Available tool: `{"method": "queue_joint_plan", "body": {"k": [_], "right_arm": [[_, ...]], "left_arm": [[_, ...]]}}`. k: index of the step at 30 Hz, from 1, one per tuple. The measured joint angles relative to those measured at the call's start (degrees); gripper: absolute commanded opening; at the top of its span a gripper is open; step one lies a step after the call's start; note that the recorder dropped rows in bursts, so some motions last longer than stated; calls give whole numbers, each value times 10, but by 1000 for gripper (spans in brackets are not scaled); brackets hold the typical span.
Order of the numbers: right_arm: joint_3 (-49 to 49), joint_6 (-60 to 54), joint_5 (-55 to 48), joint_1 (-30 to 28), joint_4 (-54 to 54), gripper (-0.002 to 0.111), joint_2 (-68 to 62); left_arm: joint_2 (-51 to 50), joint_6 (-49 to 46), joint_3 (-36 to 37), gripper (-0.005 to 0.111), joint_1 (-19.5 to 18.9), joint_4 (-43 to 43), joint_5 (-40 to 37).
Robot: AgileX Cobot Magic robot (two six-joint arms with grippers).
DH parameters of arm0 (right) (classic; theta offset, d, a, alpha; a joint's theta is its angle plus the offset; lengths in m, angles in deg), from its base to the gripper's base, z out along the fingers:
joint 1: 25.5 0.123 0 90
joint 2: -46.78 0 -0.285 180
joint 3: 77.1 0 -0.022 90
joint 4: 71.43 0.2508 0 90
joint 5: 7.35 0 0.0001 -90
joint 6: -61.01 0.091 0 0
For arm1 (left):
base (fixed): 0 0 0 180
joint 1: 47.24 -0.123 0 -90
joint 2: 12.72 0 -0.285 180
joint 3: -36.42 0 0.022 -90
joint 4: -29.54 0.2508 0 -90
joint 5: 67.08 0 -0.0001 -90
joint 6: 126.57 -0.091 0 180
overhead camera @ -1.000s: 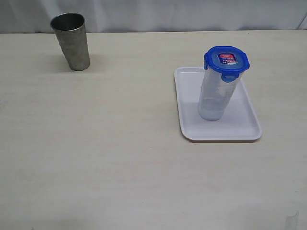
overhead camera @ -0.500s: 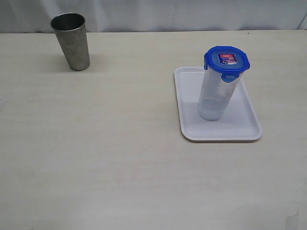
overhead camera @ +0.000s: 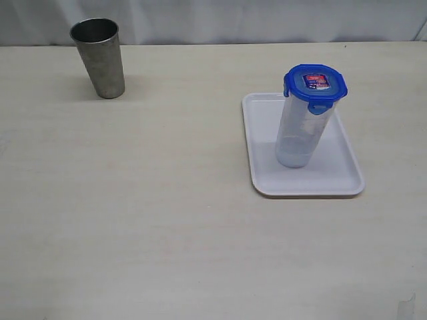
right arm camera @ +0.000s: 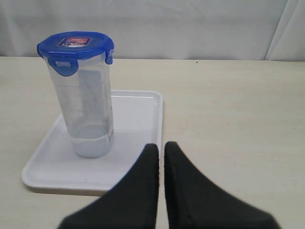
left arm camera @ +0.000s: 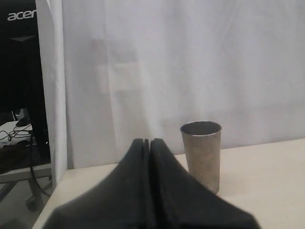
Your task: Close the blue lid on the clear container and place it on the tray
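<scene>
The clear container (overhead camera: 298,137) stands upright on the white tray (overhead camera: 263,170), right of the table's middle. The blue lid (overhead camera: 315,85) sits on top of it with its red-and-white label facing up. The right wrist view shows the same container (right arm camera: 88,112), lid (right arm camera: 76,45) and tray (right arm camera: 136,119). My right gripper (right arm camera: 161,145) is shut and empty, off the tray's edge and apart from the container. My left gripper (left arm camera: 149,141) is shut and empty, with the steel cup beyond it. Neither arm appears in the exterior view.
A grey steel cup (overhead camera: 100,59) stands at the far left of the table, also seen as a metal cup (left arm camera: 202,155) in the left wrist view. A white curtain (overhead camera: 220,20) runs behind the table. A monitor and cables (left arm camera: 19,86) stand past the table's left end.
</scene>
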Motion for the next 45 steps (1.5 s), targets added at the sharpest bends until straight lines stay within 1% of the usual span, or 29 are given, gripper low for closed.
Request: {"method": "queue_joint_plan", "body": {"k": [6,16,23,28,34,37,45], "right_arm": [[0,0,0,0,0,4,0],[0,0,0,0,0,4,0],[0,0,0,0,0,4,0],[0,0,0,0,0,4,0],[0,0,0,0,0,4,0],[0,0,0,0,0,4,0],[0,0,0,0,0,4,0]], "left_arm": [[42,0,14,0,0,2,19],[48,0,14,0,0,2,11],[48,0,14,0,0,3,-41],[48,0,14,0,0,3,-131],[48,2,14,0,0,3,-212],[48,20,14,0,0,3,-221],[48,25,14,0,0,3,-222]]}}
